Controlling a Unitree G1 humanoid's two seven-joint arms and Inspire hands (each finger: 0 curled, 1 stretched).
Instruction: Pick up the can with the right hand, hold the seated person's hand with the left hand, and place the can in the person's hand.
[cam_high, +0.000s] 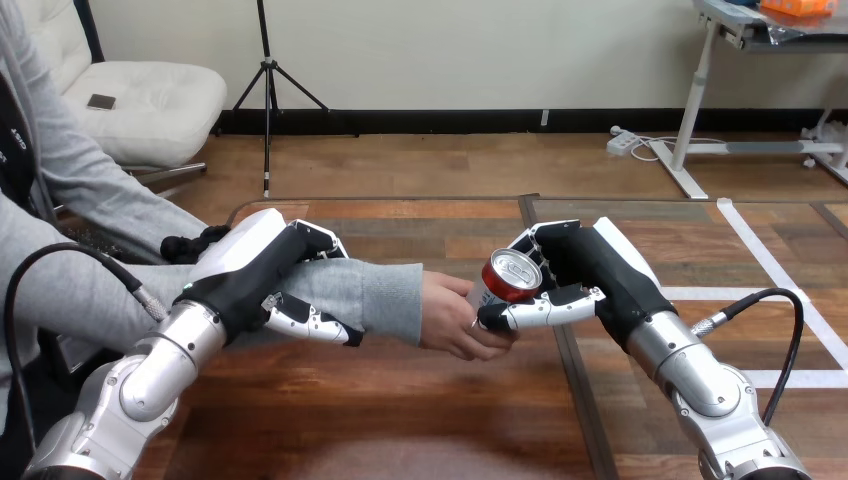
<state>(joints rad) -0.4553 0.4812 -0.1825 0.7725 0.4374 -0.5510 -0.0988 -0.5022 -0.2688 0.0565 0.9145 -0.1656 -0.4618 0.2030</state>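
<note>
Pretty sure this is a robotics lab test bench, not somebody's home

The wooden worktop (400, 420) has white tape (760, 250) lines marked out on its right part. Two silver machine arms reach in over it, ending in a left robot hand (250, 275) and a right robot hand (590, 265). A person's arm (380, 295) comes in from the left side.

Nothing legible appears here: no words, numbers, labels or signs can be read. The can (508, 278) shows a red rim and a silver top, and any print on its pale side is too small to make out.
</note>
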